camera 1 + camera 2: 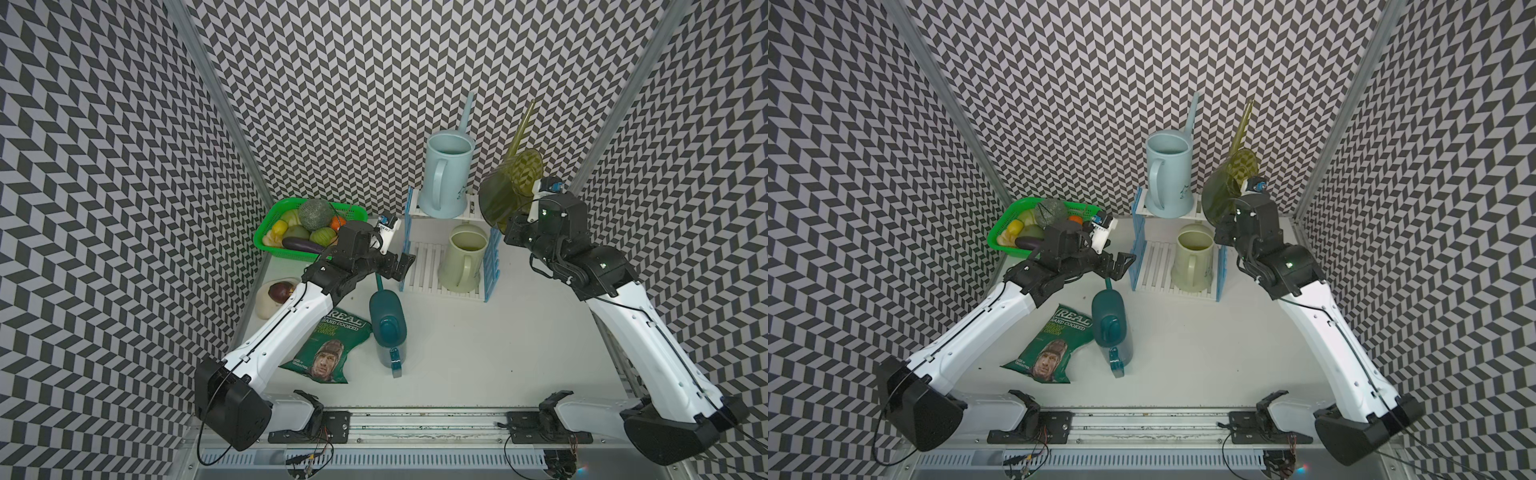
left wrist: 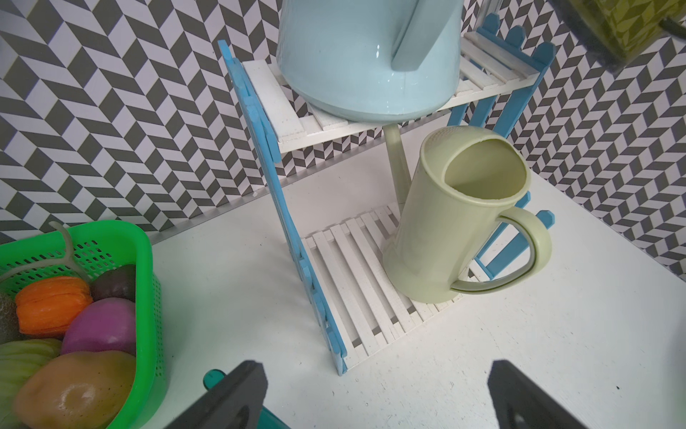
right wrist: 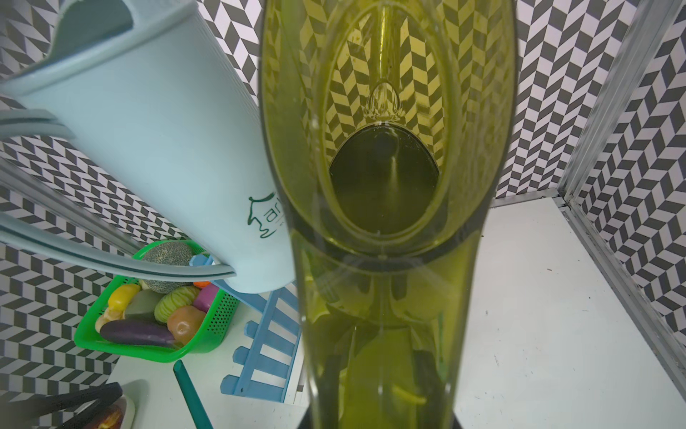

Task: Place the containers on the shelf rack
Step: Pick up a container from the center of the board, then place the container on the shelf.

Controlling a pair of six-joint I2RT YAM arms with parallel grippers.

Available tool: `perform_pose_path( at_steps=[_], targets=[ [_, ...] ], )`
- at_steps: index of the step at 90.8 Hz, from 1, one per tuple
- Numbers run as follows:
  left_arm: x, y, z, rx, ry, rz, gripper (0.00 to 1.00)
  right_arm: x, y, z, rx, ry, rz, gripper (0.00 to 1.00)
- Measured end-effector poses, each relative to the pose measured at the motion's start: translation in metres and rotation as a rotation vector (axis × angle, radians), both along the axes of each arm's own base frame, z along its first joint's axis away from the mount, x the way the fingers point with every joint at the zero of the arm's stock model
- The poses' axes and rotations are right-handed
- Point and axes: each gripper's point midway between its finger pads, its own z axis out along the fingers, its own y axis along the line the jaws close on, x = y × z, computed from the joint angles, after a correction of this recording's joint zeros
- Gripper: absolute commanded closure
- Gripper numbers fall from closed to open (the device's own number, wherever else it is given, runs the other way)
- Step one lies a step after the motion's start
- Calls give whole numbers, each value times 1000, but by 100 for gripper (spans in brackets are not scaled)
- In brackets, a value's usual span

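Observation:
The shelf rack (image 1: 424, 266) stands at the back of the table. A light blue container (image 1: 446, 178) is upright on its top shelf and a pale cream container (image 1: 463, 262) on its lower shelf (image 2: 352, 267). A dark teal container (image 1: 388, 328) stands upright on the table in front. My right gripper (image 1: 513, 228) is shut on the translucent olive green container (image 1: 505, 191), which hangs tilted above the top shelf's right end; it fills the right wrist view (image 3: 386, 185). My left gripper (image 1: 405, 266) is open and empty (image 2: 375, 375) beside the rack's left side frame.
A green mesh basket (image 1: 270, 232) of fruit and vegetables sits at the back left. A green crisp bag (image 1: 328, 349) lies left of the teal container. A cream dish (image 1: 266, 307) with a brown fruit is under my left arm. Patterned walls close three sides.

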Motion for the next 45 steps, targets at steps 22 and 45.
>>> perform_pose_path(
  at_steps=[22,45],
  targets=[
    [0,-1,1,-5,0,-4,0,11,20,7,2,1,-17,100],
    [-2,-3,1,-13,5,-15,0,21,26,5,-31,18,-38,100]
  ],
)
